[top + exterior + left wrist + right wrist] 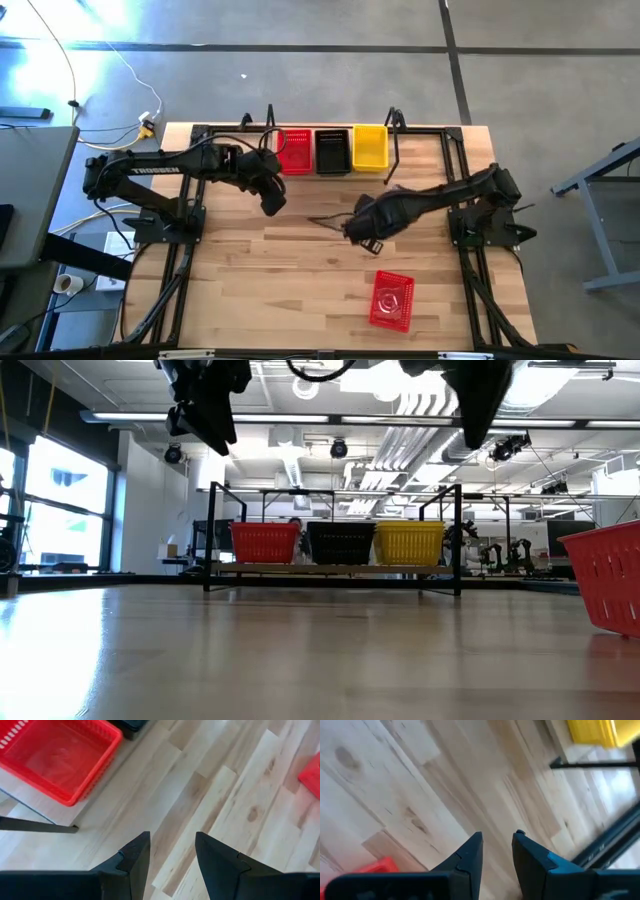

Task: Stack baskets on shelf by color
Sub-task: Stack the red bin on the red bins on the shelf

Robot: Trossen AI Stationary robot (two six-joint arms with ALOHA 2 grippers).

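The shelf (340, 568) stands at the table's far edge. On its plank sit red baskets (295, 151) (265, 543), black baskets (332, 150) (341, 543) and yellow baskets (370, 147) (409, 543), side by side; how many are nested in each place I cannot tell. One more red basket (392, 300) (605, 575) rests on its bottom on the table, near the right front. My left gripper (272, 202) (172, 845) hangs open above bare wood just in front of the shelf's red baskets (60, 755). My right gripper (350, 230) (497, 842) hovers open over the table's middle, between shelf and loose red basket.
Black wire frames (397, 140) stand upright at both shelf ends. Black rails (180, 270) run along the table's left and right sides beside the arm bases. Bare wood (290, 290) lies across the near left half of the table.
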